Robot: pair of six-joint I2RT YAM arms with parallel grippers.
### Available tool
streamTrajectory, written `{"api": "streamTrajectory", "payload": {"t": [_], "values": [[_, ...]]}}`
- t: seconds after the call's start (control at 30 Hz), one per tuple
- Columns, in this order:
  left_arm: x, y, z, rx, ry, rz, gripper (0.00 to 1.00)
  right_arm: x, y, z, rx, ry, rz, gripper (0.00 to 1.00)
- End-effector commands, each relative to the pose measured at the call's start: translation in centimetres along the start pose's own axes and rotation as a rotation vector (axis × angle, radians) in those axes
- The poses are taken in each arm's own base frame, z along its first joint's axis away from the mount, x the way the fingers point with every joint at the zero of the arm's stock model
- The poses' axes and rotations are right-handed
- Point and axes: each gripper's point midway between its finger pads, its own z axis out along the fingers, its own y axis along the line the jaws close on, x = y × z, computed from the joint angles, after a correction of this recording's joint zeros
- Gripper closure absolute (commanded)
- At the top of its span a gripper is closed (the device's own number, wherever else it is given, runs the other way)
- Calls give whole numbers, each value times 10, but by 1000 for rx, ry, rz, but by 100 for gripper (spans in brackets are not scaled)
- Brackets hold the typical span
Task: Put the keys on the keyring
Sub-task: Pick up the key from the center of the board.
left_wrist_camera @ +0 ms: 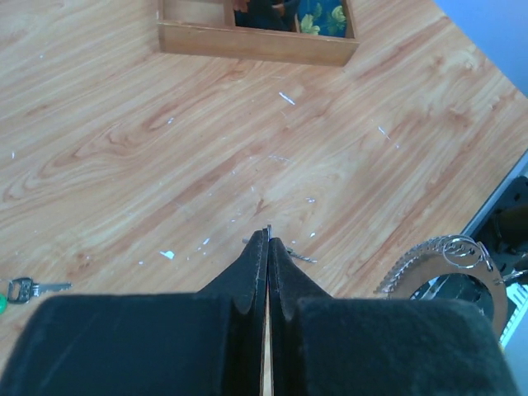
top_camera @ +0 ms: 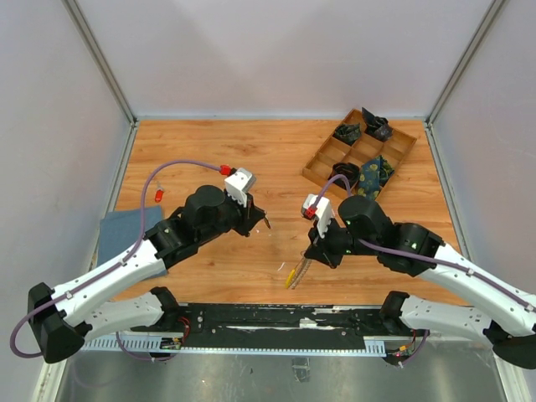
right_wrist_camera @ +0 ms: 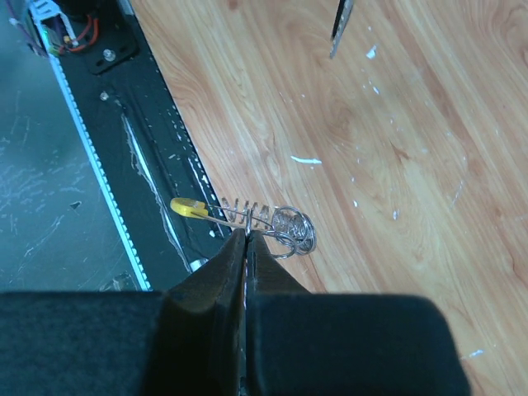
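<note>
My right gripper is shut on the keyring, a silver wire with coiled rings and a yellow sleeve, held over the table's near edge. In the top view the keyring hangs below this gripper. My left gripper is shut on a tiny silver key; its toothed blade sticks out beside the tips. In the top view this gripper is up and left of the keyring, apart from it. A key with a green head lies on the table. A red-headed key lies far left.
A wooden compartment tray with dark rolled fabric bundles stands at the back right. A blue-grey cloth lies at the left edge. The black base rail runs along the near edge. Grey walls enclose the table.
</note>
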Motion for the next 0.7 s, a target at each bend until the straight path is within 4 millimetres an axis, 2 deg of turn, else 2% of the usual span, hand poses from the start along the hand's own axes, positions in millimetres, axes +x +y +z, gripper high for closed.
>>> {"api": "streamTrajectory", "payload": {"t": [0.0,0.3,0.53,0.67], "values": [[-20,-20,-5,104,-18,82,99,-30,16,-10,-82,-135,-87,99],[-51,-38,-20,186,-100,129,99,-59,14,-29,-46,-255,-138,99],[-61,-57,-28,228,-127,247,99,-74,34,-44,-142,-355,-212,99],[-64,-71,-31,207,-160,326,99,-77,32,-47,-130,-380,-258,100]]}}
